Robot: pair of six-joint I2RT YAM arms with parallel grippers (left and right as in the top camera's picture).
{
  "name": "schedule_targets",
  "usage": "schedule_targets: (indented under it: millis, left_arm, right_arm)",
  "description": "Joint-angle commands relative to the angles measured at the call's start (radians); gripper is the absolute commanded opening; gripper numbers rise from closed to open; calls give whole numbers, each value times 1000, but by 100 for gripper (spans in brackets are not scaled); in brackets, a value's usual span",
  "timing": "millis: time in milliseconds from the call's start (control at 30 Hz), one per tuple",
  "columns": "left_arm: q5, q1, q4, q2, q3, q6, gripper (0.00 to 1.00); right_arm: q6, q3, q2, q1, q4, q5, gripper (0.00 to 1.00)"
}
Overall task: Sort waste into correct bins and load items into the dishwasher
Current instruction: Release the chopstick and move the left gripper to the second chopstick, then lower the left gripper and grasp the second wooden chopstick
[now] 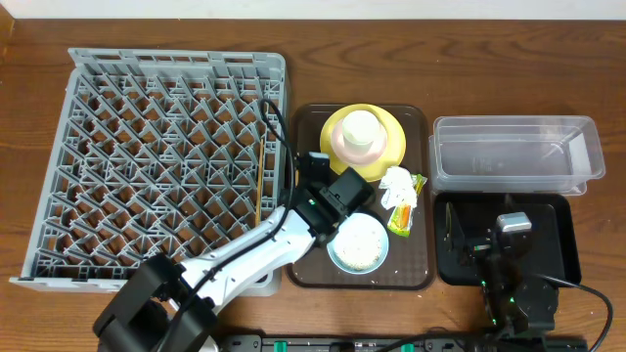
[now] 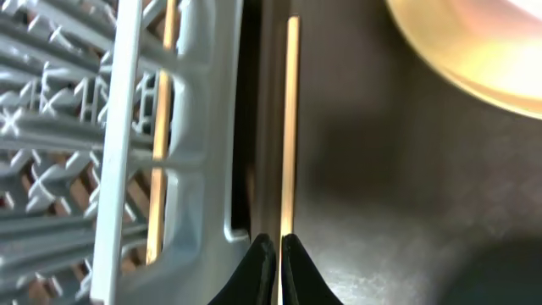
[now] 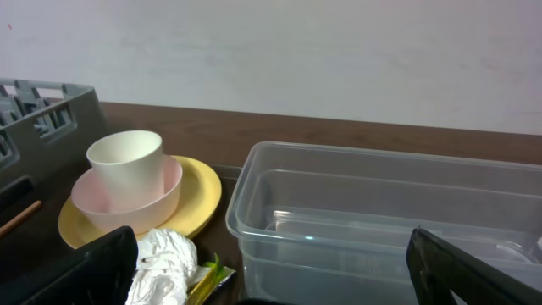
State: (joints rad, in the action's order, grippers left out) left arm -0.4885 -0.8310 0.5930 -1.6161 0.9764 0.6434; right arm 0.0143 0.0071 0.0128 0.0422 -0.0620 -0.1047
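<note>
**Left gripper pinched on the near end of a chopstick, rack wall just to its left.**

My left jaws are together on the stick, which runs straight ahead of the fingertips over the brown tray. Its long axis is parallel to the dish rack wall beside it, and the other chopstick lies inside the rack, also parallel. I judge the next move to be a lift and a short carry left over that wall. The right gripper hangs wide apart and empty, well off, so the left arm is nearer.

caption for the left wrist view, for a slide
Left gripper pinches a chopstick along the brown tray's edge beside the grey dish rack, which holds a second chopstick; yellow plate at upper right.
</note>
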Motion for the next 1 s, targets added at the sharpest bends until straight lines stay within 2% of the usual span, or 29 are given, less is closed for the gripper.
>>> schedule_targets:
  millis: [0,267,967]
  left_arm:
    - [-51,-22,27,-53,-6,122,8]
    - [-51,-25,11,-162,-6,140,8]
    - [-17,-25,-2,-177,-22,140,8]
  right_arm:
    - [7,-2,0,-6,-2,-5,99]
    - [7,-2,0,-6,-3,-5,99]
    - [7,-2,0,-5,-3,-5,99]
